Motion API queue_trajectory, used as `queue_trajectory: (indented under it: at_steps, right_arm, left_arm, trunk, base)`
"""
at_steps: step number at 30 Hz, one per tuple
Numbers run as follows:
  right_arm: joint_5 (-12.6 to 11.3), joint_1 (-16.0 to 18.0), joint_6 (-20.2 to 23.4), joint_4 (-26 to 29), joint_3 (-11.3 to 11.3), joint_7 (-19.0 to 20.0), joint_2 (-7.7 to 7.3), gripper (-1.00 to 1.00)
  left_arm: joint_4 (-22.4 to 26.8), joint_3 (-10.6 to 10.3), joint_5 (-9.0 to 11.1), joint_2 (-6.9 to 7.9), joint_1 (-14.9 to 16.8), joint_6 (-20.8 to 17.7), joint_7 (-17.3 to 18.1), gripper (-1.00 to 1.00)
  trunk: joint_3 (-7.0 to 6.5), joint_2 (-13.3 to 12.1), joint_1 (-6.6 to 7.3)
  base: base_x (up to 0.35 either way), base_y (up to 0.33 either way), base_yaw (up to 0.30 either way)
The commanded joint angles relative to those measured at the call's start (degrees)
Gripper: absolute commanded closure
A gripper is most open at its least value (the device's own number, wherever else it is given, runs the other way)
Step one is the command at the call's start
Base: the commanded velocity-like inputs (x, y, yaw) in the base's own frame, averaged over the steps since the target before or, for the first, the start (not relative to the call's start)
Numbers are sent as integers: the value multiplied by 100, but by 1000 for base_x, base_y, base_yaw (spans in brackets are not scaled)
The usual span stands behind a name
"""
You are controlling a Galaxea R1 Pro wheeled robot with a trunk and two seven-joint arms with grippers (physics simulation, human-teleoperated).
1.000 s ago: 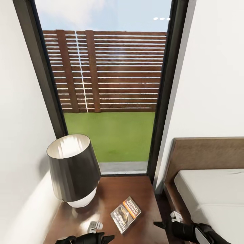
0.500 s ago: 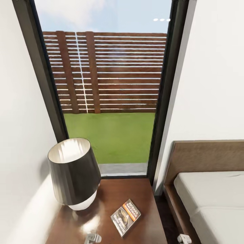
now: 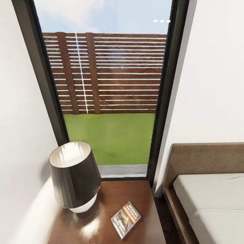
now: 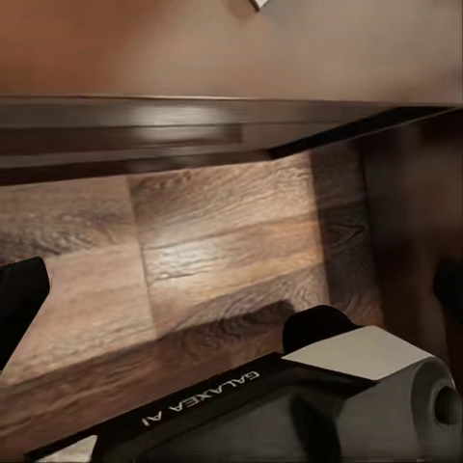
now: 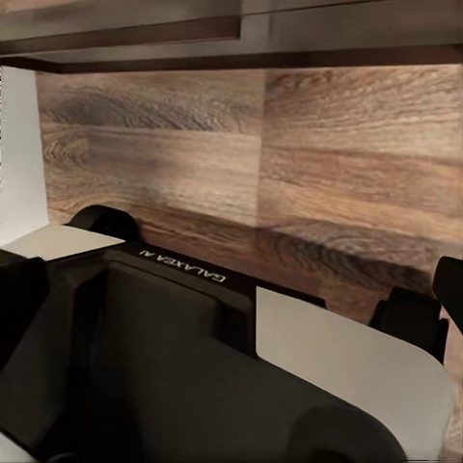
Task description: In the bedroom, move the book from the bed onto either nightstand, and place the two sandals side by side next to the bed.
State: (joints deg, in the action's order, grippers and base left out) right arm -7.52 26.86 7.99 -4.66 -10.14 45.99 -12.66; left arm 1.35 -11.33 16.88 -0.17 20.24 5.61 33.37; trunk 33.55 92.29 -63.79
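In the head view, the book [image 3: 125, 219] lies flat on the glossy top of the nightstand [image 3: 105, 234] at the lower centre of the frame, turned at an angle, its orange band and white lettering facing up. It sits toward the right part of that top, apart from the lamp [image 3: 74, 176], whose dark shade and white base stand at the lower left. The bed [image 3: 210, 203] fills the lower right corner, with its pale mattress, dark frame and tan-brown headboard; a narrow strip of dark floor separates it from the nightstand. Behind the nightstand rises the tall dark-framed window [image 3: 108, 91], showing green grass, a slatted brown fence and sky, with white walls on either side. In the left wrist view, the left gripper [image 4: 231, 299] points at the brown plank floor [image 4: 212, 251], with one dark fingertip at each side edge of the frame set wide apart, nothing between them; a dark wooden edge runs across the upper part, and a grey and black robot part marked GALAXEA crosses the bottom. In the right wrist view, the right gripper [image 5: 231, 275] likewise looks at plank floor, its dark fingertips spread to the far edges and holding nothing.
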Motion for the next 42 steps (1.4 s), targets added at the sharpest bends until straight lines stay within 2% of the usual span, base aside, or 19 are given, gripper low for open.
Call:
queue_trajectory:
  at_steps: [1, 4, 8, 12, 25, 32, 38, 42]
  right_arm:
    - [-60, 5, 43, -12, -32, 23, 0, -100]
    - [-58, -23, 44, -16, -32, 20, 0, -100]
    - [-63, -430, 40, -7, -32, 14, 0, -100]
    - [-88, -596, 37, -1, -26, 1, -5, -100]
    - [-107, -629, 36, 9, -10, -2, -9, -100]
    - [-109, -629, 36, 9, -6, -2, -4, -100]
    - [-92, -629, 36, 7, -6, -2, 1, -100]
    - [-75, -629, 36, 2, -6, -2, 62, -100]
  left_arm:
    - [-10, -45, 42, 11, -27, 33, -12, -100]
    - [-12, -45, 43, 42, -173, 32, -43, -100]
    - [-6, -43, 40, 86, -350, 36, -54, -100]
    - [1, -37, 34, 110, -390, 37, -50, -100]
    - [0, -36, 39, 105, -400, 46, -67, -100]
    - [-3, -35, 50, 97, -406, 46, -251, -100]
    - [-3, -33, 52, 103, -405, 52, -267, -100]
    - [-10, -36, 58, 104, -404, 47, -269, -100]
  trunk:
    - [-13, -39, 23]
    - [-67, -159, 89]
    - [-139, -319, 177]
    - [-139, -319, 177]
    - [-139, -319, 177]
    - [-139, -319, 177]
    - [-139, -319, 177]
    - [-139, -319, 177]
  base:
    - [0, 0, 0]
    - [0, 0, 0]
    - [0, 0, 0]
    - [0, 0, 0]
    - [0, 0, 0]
    - [0, 0, 0]
    - [0, 0, 0]
    - [0, 0, 0]
